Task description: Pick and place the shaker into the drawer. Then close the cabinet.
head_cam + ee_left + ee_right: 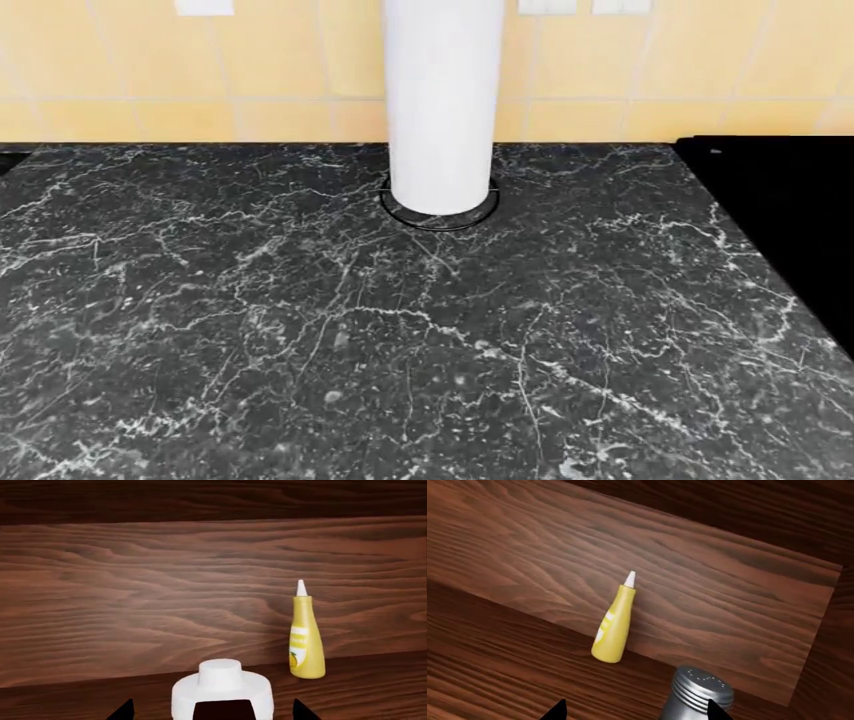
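The grey metallic shaker [699, 696] with a ribbed silver cap stands upright on dark wood inside the cabinet. My right gripper [635, 711] is open. The shaker stands beyond the fingertips, behind the right one in view. In the left wrist view the cabinet's grained back wall fills most of the frame. My left gripper [212, 712] is open, with a white capped object [221, 690] between its fingertips and not touching them. The head view shows neither gripper, shaker nor drawer.
A yellow squeeze bottle [614, 625] with a white nozzle stands in the cabinet near the shaker; it also shows in the left wrist view [305, 636]. The head view shows a black marble counter [334, 330], a white roll [442, 100] on a ring stand, and a yellow tiled wall.
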You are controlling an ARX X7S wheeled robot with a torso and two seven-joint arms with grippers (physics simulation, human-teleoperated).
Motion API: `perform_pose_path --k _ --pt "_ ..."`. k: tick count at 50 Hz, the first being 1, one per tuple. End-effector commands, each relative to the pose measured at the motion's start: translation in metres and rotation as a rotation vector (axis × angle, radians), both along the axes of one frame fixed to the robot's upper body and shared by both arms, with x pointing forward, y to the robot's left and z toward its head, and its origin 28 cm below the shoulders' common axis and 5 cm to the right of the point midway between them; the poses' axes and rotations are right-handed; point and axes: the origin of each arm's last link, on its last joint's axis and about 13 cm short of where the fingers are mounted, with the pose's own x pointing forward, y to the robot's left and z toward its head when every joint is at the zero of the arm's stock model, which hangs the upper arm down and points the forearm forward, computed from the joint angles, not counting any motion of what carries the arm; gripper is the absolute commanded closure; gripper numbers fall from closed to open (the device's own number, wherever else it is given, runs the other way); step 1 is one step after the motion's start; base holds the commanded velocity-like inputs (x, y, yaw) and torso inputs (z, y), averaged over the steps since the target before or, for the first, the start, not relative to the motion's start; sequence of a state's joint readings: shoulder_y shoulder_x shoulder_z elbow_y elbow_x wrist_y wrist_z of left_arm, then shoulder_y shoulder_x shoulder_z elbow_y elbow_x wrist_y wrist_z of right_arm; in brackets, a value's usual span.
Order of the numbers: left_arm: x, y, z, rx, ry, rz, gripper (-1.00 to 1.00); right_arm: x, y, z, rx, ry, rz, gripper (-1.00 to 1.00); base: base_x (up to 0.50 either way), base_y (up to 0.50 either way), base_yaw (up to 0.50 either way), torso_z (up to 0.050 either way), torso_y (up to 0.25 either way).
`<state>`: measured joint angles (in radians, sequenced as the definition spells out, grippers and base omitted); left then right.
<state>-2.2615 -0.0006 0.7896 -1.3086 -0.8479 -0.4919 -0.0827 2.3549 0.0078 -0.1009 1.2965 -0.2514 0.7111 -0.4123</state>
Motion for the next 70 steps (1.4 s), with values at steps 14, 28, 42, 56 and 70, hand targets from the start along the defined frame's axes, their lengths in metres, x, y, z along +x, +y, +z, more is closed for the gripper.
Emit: perform_pose_path --k 14,28,42,56,70 --pt "-0.027 0.001 0.041 -0.065 -0.234 -0.01 1.0 0.001 -0.005 -0.001 0.018 -0.005 -0.025 -1.0 0.0 0.0 0.0 0.0 0.0" --pt "-0.036 0.004 0.055 -0.079 -0.367 -0.01 1.0 0.0 -0.023 -0.013 0.092 0.114 -0.184 -1.0 0.0 0.0 0.0 0.0 0.001" --pt "-0.032 0.003 0.051 -0.082 -0.357 0.005 1.0 0.001 -0.02 -0.011 0.101 0.077 -0.147 -1.0 0.0 0.0 0.0 0.0 0.0" --pt "-0.032 0.002 0.05 -0.079 -0.339 0.004 1.0 0.003 -0.021 -0.012 0.074 0.084 -0.121 -1.0 0.2 0.0 0.0 0.0 0.0" --pt "-0.031 0.0 0.048 -0.071 -0.33 -0.002 1.0 0.005 -0.023 -0.015 0.083 0.102 -0.149 -1.0 0.19 0.0 0.01 0.001 0.0"
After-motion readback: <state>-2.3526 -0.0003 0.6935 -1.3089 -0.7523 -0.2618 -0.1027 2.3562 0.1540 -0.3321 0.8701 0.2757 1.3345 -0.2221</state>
